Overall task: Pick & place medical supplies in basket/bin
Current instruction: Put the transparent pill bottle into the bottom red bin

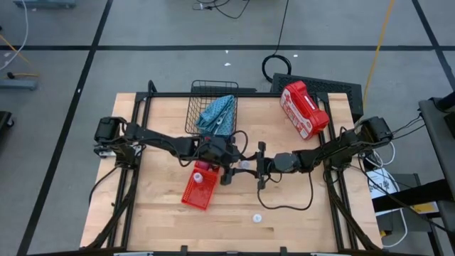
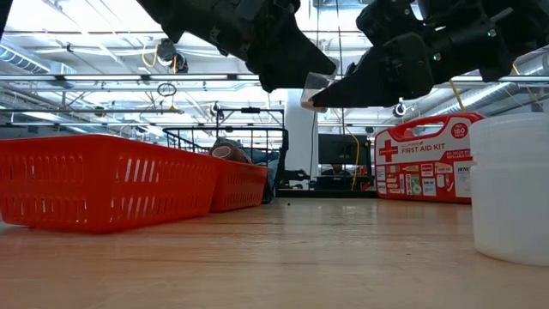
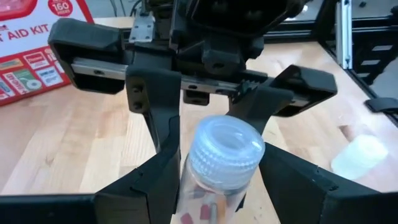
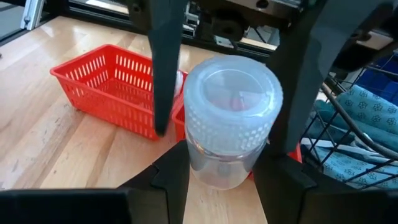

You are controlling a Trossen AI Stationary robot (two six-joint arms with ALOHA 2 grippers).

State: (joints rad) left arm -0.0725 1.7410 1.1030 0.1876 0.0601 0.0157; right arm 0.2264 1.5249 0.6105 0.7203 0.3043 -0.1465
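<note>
While both arms meet mid-table, the right gripper (image 4: 221,168) pinches a small clear plastic vial with a ribbed white cap (image 4: 230,121), the left gripper's jaws still open around it from the opposite end. Looks like a handover, or the start of a two-handed hold to work the cap; cannot tell which. Vial hangs in the air between the fingertips, above the bare wood table (image 1: 306,213), just beside the red perforated plastic bins (image 1: 199,188). Both arms reach inward, stretched low and nearly level. Black wire basket (image 1: 202,99) behind holds a light-blue textured pouch (image 1: 219,114). Red and white first aid case (image 1: 303,108) stands well apart. Another white vial (image 1: 257,218) lies alone near the front.
</note>
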